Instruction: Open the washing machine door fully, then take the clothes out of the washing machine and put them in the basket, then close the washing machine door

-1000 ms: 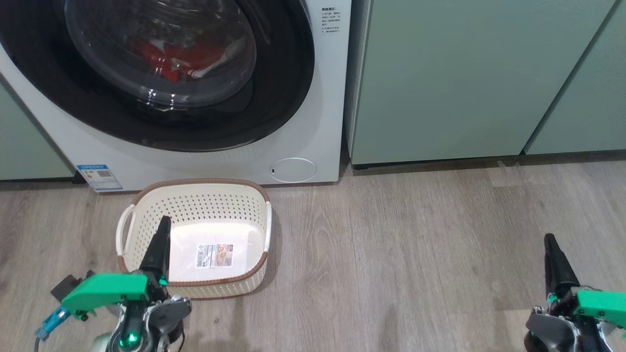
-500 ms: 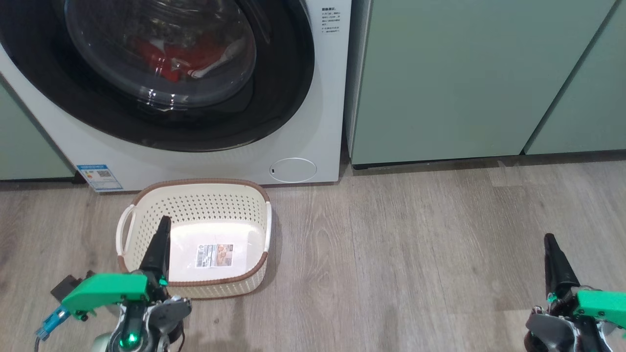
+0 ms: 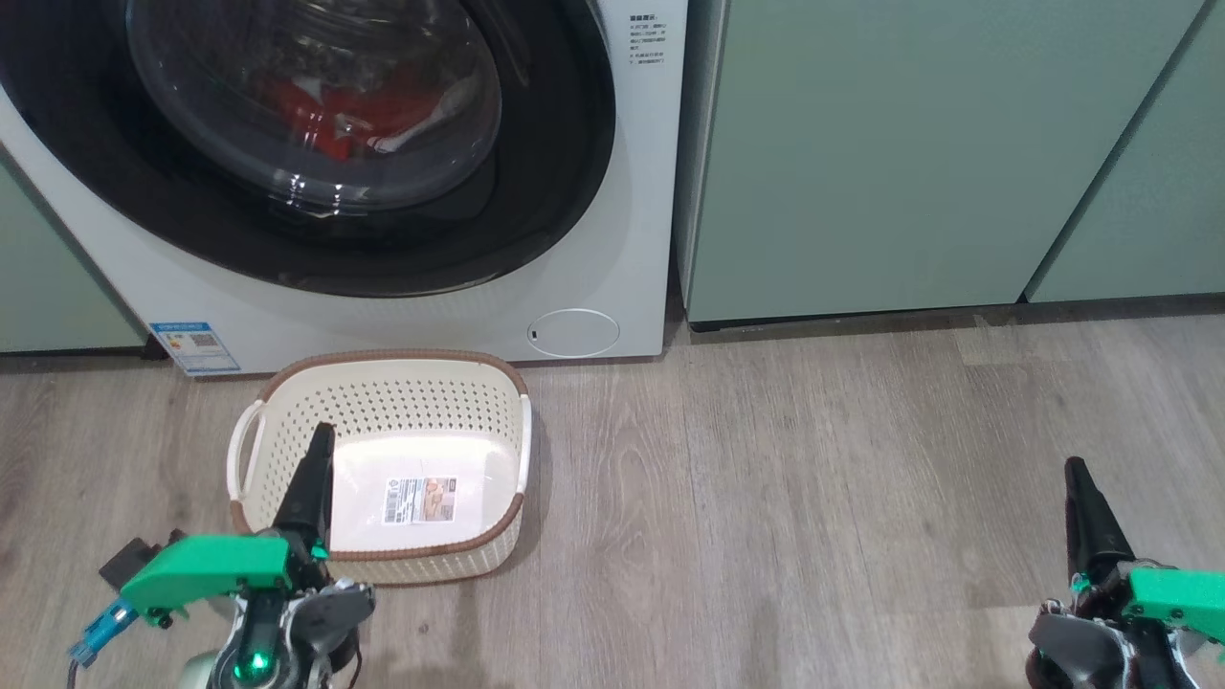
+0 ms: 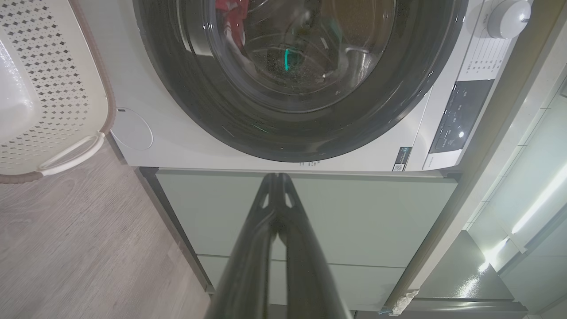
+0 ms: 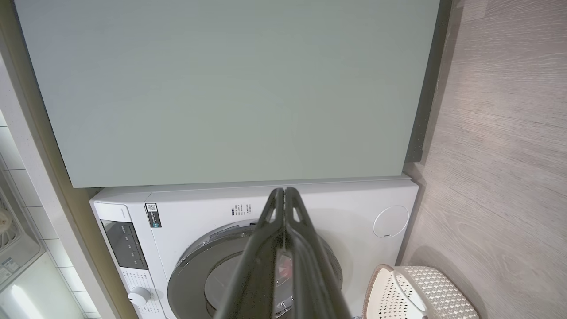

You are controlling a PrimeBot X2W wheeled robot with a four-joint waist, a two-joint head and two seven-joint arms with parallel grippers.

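The white washing machine [image 3: 612,191] stands at the upper left of the head view, its black-rimmed round door [image 3: 536,220] slightly ajar. Through the glass I see the red and white clothes [image 3: 368,110] inside the drum. On the floor just before the machine sits the cream perforated basket [image 3: 287,392], with only a paper label on its bottom. My left gripper [image 3: 321,435] hangs shut over the basket's near left corner. My right gripper [image 3: 1077,469] is shut and holds nothing, low at the right over bare floor. The left wrist view shows the door [image 4: 398,102] and the clothes [image 4: 230,17].
Pale green cabinets [image 3: 909,153] flank the machine on the right, and another [image 3: 48,287] stands on the left. Grey wood-look floor [image 3: 785,498] stretches between the basket and my right arm. A small round flap [image 3: 574,333] sits low on the machine's front.
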